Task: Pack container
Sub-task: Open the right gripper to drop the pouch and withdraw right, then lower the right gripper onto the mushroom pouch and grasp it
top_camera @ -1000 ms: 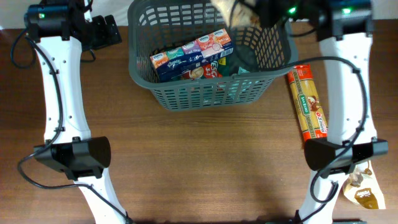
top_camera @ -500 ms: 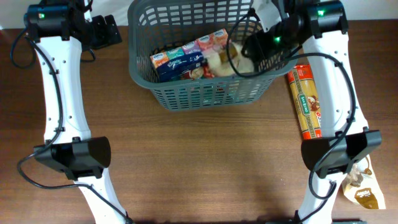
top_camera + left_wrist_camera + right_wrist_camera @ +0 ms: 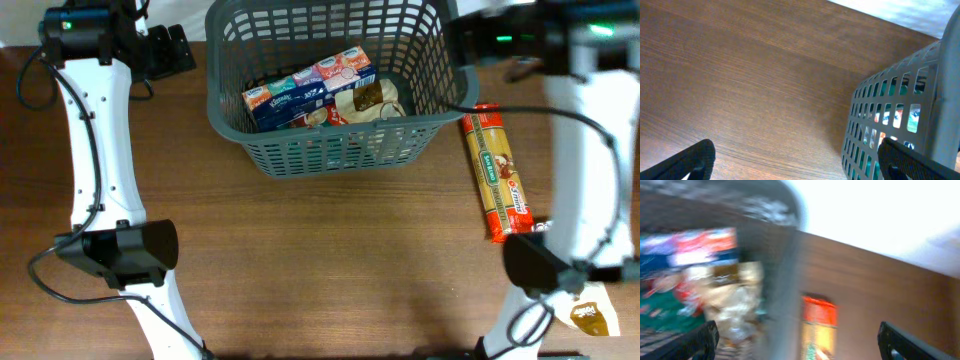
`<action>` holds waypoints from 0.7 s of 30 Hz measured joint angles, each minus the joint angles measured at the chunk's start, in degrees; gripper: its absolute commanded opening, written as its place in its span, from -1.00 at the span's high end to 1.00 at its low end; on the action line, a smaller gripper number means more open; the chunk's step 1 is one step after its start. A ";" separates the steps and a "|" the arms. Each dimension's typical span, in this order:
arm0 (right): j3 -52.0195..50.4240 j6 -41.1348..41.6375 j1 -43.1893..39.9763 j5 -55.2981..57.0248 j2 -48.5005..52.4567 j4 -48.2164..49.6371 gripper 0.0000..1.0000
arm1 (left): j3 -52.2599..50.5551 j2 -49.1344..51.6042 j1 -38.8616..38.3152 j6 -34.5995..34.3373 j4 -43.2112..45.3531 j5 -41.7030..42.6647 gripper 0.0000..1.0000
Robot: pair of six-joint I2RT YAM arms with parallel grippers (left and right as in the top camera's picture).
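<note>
Overhead: dark grey lattice-sided container [image 3: 330,150] upright, rim flared, holding packets [image 3: 310,90].

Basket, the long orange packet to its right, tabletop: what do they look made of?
Container: looks like moulded plastic, matte dark grey, given the uniform lattice slots and smooth rounded rim.
Long orange packet: probably glossy printed film, going by the bright print and slight sheen. Its contents are unclear.
Table: wood or wood-look laminate, with brown grain lines and low sheen. Can't tell which.
</note>
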 measured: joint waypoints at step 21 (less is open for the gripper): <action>-18.64 4.20 -35.50 4.44 -5.14 -10.58 -0.98 | 0.00 0.00 0.00 -0.02 0.22 0.00 -0.99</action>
